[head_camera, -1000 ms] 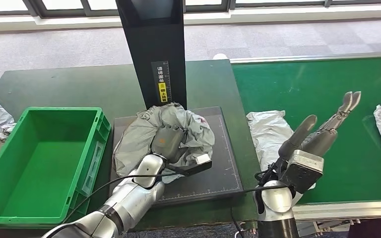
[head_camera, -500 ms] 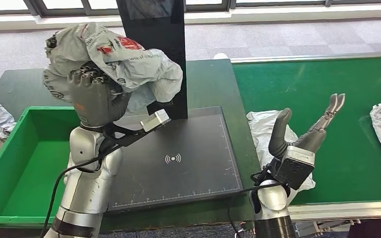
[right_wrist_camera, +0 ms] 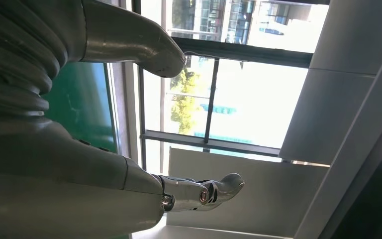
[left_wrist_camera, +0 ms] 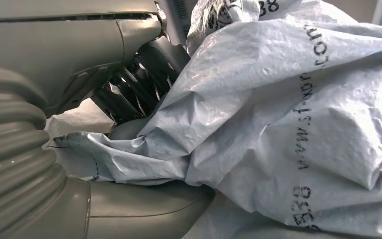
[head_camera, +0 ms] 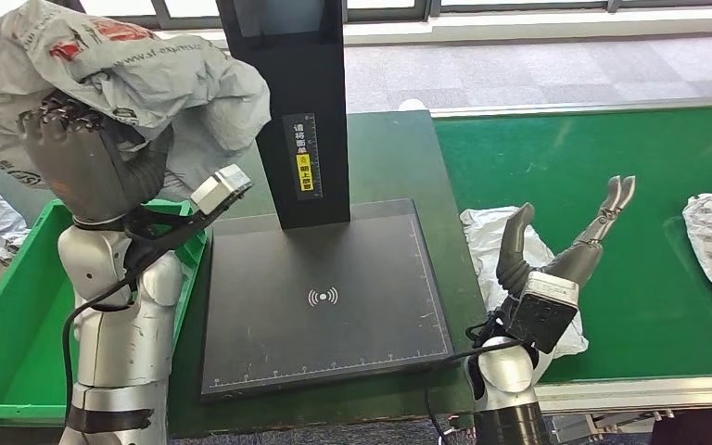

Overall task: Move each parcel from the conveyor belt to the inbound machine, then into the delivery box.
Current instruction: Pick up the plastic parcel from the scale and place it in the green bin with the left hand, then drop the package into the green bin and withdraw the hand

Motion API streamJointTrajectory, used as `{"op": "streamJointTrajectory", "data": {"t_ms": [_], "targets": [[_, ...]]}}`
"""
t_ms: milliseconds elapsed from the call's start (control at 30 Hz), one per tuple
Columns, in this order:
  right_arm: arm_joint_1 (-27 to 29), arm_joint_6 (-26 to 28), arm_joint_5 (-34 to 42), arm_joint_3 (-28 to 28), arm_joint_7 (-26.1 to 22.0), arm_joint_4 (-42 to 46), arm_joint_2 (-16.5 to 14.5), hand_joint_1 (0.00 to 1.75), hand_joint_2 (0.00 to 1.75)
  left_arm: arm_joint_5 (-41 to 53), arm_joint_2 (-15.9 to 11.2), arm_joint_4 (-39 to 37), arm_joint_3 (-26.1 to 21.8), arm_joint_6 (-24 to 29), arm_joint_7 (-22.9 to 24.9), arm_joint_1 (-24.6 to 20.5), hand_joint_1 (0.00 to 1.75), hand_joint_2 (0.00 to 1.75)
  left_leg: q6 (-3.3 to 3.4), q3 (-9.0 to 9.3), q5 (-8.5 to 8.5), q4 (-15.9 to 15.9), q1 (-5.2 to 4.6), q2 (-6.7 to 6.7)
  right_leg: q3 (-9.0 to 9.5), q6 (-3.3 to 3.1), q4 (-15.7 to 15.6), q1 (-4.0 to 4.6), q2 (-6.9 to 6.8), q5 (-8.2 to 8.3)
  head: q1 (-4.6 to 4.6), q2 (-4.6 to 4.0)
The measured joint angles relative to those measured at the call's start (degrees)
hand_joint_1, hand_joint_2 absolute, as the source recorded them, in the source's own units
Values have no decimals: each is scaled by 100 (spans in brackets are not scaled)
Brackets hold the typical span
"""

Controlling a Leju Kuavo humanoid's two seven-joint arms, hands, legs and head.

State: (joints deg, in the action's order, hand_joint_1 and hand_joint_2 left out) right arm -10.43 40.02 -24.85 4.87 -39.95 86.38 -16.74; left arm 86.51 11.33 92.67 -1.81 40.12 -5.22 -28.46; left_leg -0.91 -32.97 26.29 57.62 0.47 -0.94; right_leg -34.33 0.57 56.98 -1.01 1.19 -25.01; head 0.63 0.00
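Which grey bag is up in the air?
The crumpled grey parcel gripped by the left hand, above the green box. The other parcels lie on the belt and left of the green box.

Grey speckled carpet floor (head_camera: 519,74) runs across the upper part of the head view, with dark-framed window bases (head_camera: 380,9) along the top edge. Dark green table (head_camera: 148,167) fills the centre and left. In the right wrist view, large windows (right_wrist_camera: 243,74) with dark mullions, bright daylight and trees outside, plus pale grey wall panels (right_wrist_camera: 348,99) on the right.
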Motion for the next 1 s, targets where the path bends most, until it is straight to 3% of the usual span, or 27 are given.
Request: {"op": "streamJointTrajectory", "data": {"t_ms": [233, 400, 633, 1000], "targets": [[4, 0, -23, 0, 0, -3, 0, 0, 175, -26, -14, -675, -1167, -3, -278, -276, 175, 175, -5, 1, -5, 0, 1, 1, -3, -1, 1, -1, 1, 1, 0, 0], [12, 0, 25, 0, 0, -1, 0, 0, 175, 9, -173, -1602, -1749, -8, 431, -518, 175, 175, -5, 1, -5, 0, 0, 3, -4, -3, 1, -1, 3, 3, 0, 0], [18, 2, 37, 0, 0, -1, 2, 0, 175, 13, -374, -2351, -2034, -8, 643, -621, 175, 175, -5, -3, -5, 0, 0, 5, -8, -7, 1, 0, 4, 5, 0, 0], [18, 2, 37, 0, 0, -1, 2, 0, 175, 13, -443, -2611, -2112, -8, 643, -665, 175, 175, -5, -3, -5, 0, 0, 7, -9, -7, 0, -1, 4, 5, 0, 0]]}}
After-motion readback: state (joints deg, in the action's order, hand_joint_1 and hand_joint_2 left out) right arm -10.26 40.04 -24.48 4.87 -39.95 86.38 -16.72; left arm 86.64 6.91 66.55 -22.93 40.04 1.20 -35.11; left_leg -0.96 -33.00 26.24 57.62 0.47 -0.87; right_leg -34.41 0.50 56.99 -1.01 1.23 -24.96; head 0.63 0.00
